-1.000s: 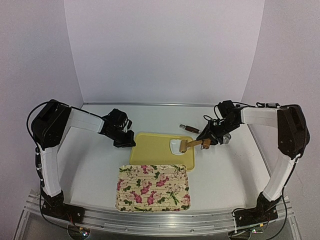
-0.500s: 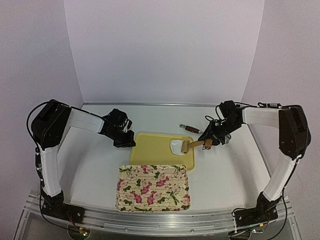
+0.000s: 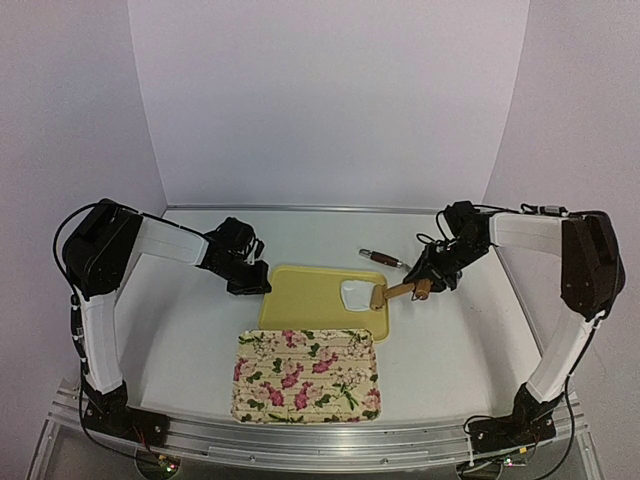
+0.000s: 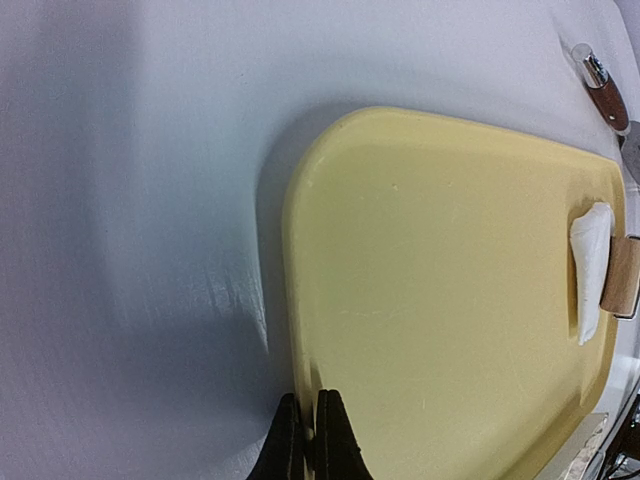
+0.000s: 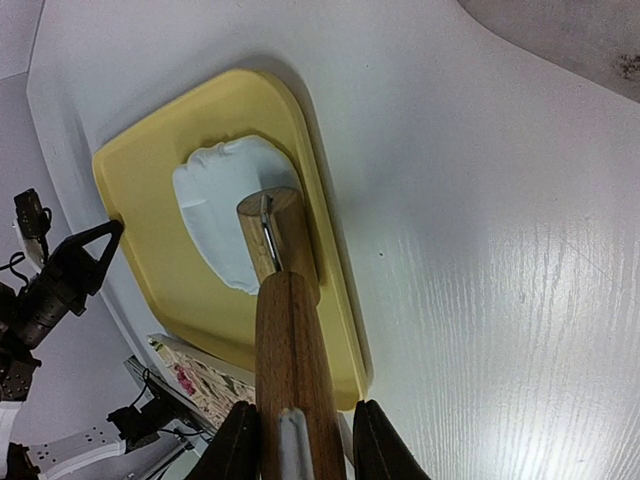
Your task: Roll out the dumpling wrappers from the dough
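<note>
In the top view, a yellow tray (image 3: 310, 302) is seen lying on the white counter (image 3: 180, 340), with a floral tray (image 3: 307, 375) just beside its near edge. The left tool (image 3: 250, 283) is clenched on the yellow tray's far-left rim. A piece of white dough (image 3: 353, 292) lies on the tray near its right edge. The wooden head of a rolling pin (image 3: 395, 292) is set against the dough's right side, and the pin's handle is grasped by the right tool (image 3: 424, 287). A wooden-handled utensil (image 3: 378, 257) lies on the counter beyond the tray's right corner, apart from it.

In the left wrist view, the left tool (image 4: 309, 440) is shown closed, its dark fingers pinched on the yellow tray's (image 4: 430, 300) raised rim. The dough (image 4: 590, 268) is seen at the tray's far side, with the roller's head (image 4: 622, 275) touching it. The utensil (image 4: 603, 92) rests on the counter (image 4: 130, 200) past the tray.

In the right wrist view, the rolling pin's (image 5: 290, 340) handle is held between the fingers of the right tool (image 5: 300, 445). Its head rests on the edge of the flattened, irregular dough (image 5: 222, 200), close to the yellow tray's (image 5: 170, 280) rim. The left tool (image 5: 75, 265) is seen at the tray's opposite edge, and a corner of the floral tray (image 5: 195, 378) shows below.
</note>
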Robot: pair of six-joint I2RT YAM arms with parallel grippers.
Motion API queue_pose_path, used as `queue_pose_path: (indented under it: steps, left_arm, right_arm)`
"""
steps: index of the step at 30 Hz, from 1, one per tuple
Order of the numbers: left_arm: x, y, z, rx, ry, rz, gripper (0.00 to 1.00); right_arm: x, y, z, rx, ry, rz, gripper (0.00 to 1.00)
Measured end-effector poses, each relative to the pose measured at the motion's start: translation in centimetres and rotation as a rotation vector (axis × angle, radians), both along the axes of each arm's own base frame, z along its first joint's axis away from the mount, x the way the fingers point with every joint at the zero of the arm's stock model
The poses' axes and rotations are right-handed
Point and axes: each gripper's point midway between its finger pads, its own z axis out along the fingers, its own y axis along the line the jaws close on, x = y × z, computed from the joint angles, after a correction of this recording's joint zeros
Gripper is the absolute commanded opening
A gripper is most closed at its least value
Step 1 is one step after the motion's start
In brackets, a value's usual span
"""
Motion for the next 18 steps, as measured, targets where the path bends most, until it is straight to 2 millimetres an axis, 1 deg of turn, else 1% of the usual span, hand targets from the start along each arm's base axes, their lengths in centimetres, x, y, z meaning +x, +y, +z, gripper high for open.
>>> queue_pose_path:
  steps: [4,6,9,13,18]
  left_arm:
    - [-0.2,0.1,0.0,0.006,0.009,0.01,0.0]
    - [-0.2,0.1,0.0,0.011,0.014,0.017,0.0]
    - [-0.3,0.3,0.0,0.02,0.028,0.025,0.0]
    - [-0.4,0.7,0.0,0.042,0.04,0.039,0.0]
    - [-0.3,1.6,0.0,0.075,0.047,0.077,0.0]
  right_arm:
    - [-0.4,-0.3,0.4,-0.015,0.018,-0.004,0.0]
    - [-0.5,-0.4,0.8,-0.032,0.022,-0.002,0.0]
    - [-0.8,-0.2,1.7,-0.058,0.035,0.011,0.0]
    - [-0.8,-1.0,4.1,-0.091,0.025,-0.019,0.0]
    - [-0.6,-2.6,8.6,-0.102,-0.07,-0.093,0.0]
